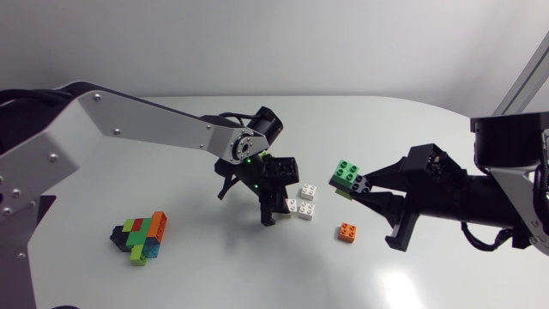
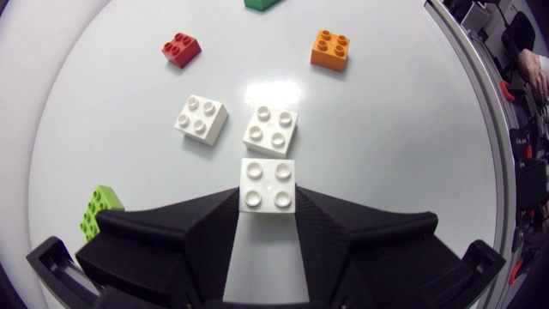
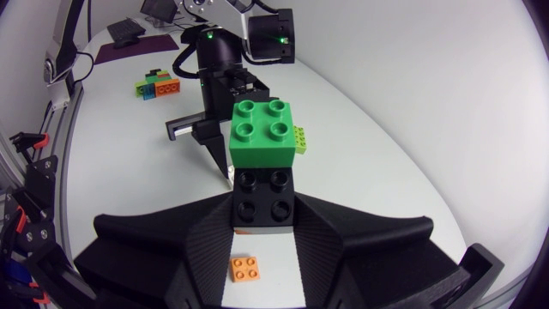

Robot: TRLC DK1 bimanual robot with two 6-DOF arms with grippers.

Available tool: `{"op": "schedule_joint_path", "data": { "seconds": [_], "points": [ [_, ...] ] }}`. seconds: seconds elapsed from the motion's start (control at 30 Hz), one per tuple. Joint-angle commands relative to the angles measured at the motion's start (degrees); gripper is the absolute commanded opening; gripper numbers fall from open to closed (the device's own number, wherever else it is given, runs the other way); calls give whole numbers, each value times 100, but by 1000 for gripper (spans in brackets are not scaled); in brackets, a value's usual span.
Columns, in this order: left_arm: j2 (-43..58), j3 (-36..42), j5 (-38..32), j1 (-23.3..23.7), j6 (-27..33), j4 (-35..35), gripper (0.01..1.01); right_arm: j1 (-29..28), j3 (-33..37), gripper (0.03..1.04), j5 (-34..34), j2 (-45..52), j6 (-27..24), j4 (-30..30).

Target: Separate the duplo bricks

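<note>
My left gripper [image 1: 281, 201] [image 2: 268, 206] is shut on a white brick [image 2: 268, 184] low over the table's middle. Two more white bricks [image 2: 202, 118] [image 2: 270, 130] lie just ahead of it, also seen in the head view [image 1: 307, 191] [image 1: 306, 211]. My right gripper [image 1: 369, 190] [image 3: 264, 219] hovers above the table at the right, shut on a black brick [image 3: 264, 199] with a green brick [image 3: 262, 133] [image 1: 347, 172] stuck on top. An orange brick [image 1: 346, 232] [image 3: 246, 269] lies on the table under the right gripper.
A mixed stack of joined bricks [image 1: 141, 236] [image 3: 159, 84] lies at the front left. A red brick [image 2: 181, 49] sits beyond the white ones, and a lime brick [image 2: 99, 210] [image 3: 300, 139] lies beside the left gripper.
</note>
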Motion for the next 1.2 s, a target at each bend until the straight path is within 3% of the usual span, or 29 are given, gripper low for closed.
{"op": "schedule_joint_path", "data": {
  "seconds": [0.0,0.63,0.83,1.0,1.17],
  "points": [
    [181,132,7,41,-64,17,354,29,-186,274,-30,-103,104,-81],
    [-30,-53,-28,50,-46,-238,593,108,-406,275,-39,-376,165,-134],
    [-294,-53,-28,24,-20,-493,861,108,-458,275,-56,-499,165,-231],
    [-1085,-141,-19,77,-11,-835,875,223,-441,277,-56,-578,165,-327],
    [-1911,-149,24,-38,-64,-1213,890,732,-467,275,49,-394,218,-240]
  ]
}}
